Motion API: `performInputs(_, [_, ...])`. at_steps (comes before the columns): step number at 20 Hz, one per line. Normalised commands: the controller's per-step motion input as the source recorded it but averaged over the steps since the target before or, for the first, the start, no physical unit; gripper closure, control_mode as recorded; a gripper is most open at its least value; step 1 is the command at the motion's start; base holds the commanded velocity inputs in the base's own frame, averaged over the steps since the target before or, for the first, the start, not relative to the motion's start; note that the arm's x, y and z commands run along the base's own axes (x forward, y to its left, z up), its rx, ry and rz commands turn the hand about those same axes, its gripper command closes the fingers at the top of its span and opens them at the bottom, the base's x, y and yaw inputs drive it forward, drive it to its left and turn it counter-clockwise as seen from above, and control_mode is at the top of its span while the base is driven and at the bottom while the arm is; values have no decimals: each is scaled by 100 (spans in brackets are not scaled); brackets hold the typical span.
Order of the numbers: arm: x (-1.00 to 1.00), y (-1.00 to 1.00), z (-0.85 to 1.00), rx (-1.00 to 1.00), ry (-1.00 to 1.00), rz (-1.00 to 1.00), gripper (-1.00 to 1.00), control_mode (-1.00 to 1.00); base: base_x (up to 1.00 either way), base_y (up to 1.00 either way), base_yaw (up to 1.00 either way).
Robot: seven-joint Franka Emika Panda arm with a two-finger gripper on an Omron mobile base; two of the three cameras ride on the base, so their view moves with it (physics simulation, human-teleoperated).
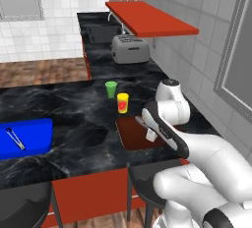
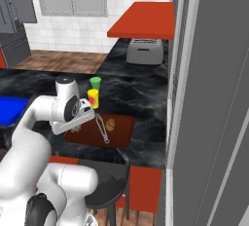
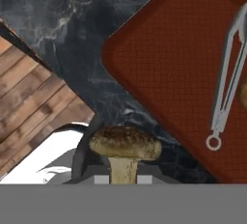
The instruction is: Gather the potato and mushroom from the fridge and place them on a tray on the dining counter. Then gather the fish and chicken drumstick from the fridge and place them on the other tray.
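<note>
Mushroom (image 3: 124,143) above tongs-bearing red tray (image 3: 173,68)

Below my claw: the red-brown tray (image 2: 124,131) on the dining counter (image 1: 74,109), bare mat along its near side.
On that tray: metal tongs (image 3: 226,80) lie crosswise; a potato (image 2: 111,123) sits just beside them.
Beyond the tray: a yellow cup (image 1: 122,102) and a green cup (image 1: 111,89) stand upright, near its far edge.
To my left: open marble, then the blue tray (image 1: 29,133) well apart.
Near edge: a dark stool (image 2: 104,183) under the counter lip.
</note>
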Motion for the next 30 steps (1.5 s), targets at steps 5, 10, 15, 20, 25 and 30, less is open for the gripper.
performInputs(5, [41, 19, -51, -2, 0, 0, 100, -100, 0, 0, 0])
performInputs(10, [43, 14, -42, -1, 0, -1, 100, -100, 0, 0, 0])
performInputs(15, [45, 5, -39, -1, 1, 0, 100, -100, 0, 0, 0])
performInputs(20, [43, 0, -27, 0, 3, 0, 100, -100, 0, 0, 0])
performInputs(25, [38, 0, -22, 0, 7, 0, 100, -100, 0, 0, 0])
performInputs(30, [28, 1, -27, 0, 7, 0, -100, -100, 0, 0, 0])
